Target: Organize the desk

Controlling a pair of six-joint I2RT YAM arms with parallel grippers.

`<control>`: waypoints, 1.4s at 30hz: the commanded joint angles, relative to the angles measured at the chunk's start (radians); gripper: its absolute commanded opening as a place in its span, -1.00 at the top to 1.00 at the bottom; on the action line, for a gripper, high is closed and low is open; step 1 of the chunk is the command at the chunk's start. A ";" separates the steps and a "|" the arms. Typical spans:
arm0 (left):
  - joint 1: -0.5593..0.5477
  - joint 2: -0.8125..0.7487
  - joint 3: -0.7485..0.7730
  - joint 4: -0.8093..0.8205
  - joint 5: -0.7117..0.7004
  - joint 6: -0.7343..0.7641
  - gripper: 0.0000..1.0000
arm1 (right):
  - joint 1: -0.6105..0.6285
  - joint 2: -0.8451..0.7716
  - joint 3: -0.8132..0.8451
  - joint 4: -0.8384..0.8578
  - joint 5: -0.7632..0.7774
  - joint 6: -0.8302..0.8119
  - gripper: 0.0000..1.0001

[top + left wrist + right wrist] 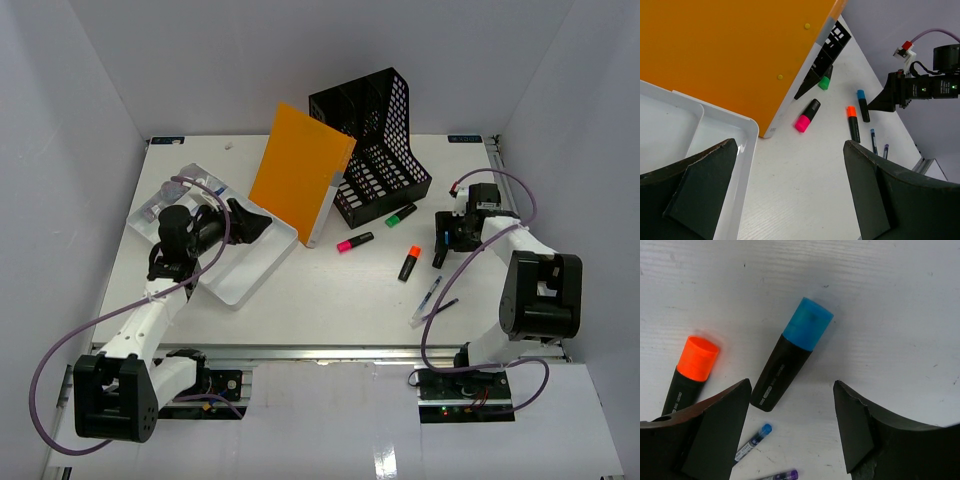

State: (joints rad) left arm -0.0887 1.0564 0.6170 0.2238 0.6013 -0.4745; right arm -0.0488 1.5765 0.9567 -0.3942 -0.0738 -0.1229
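Right wrist: blue highlighter, orange highlighter, pens on desk

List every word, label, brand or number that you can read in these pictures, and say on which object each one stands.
No text can be read here.
blue highlighter: small white print on its black barrel, too blurred to read.
blue pen: a printed band on its body, too small to read.
orange folder: no print shows on the visible face.
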 commanded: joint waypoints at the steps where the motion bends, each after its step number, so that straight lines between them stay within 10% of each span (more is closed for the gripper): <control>1: 0.001 -0.027 0.028 -0.025 -0.097 -0.030 -0.96 | 0.015 0.049 0.058 0.001 0.015 0.054 -0.45; 13: -0.016 0.011 -0.002 0.099 0.063 -0.094 -0.96 | 0.057 0.140 0.064 0.041 0.090 0.066 -0.17; 28: -0.353 0.077 -0.132 0.356 -0.017 -0.311 -0.96 | 0.076 0.115 -0.026 0.138 0.070 0.045 0.58; 42: -0.603 0.383 0.022 0.599 -0.187 -0.572 -0.76 | 0.077 -0.244 -0.062 0.061 -0.559 -0.214 0.85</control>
State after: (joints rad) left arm -0.6486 1.3702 0.5618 0.6868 0.4733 -0.9491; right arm 0.0221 1.4429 0.9139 -0.3135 -0.3543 -0.2365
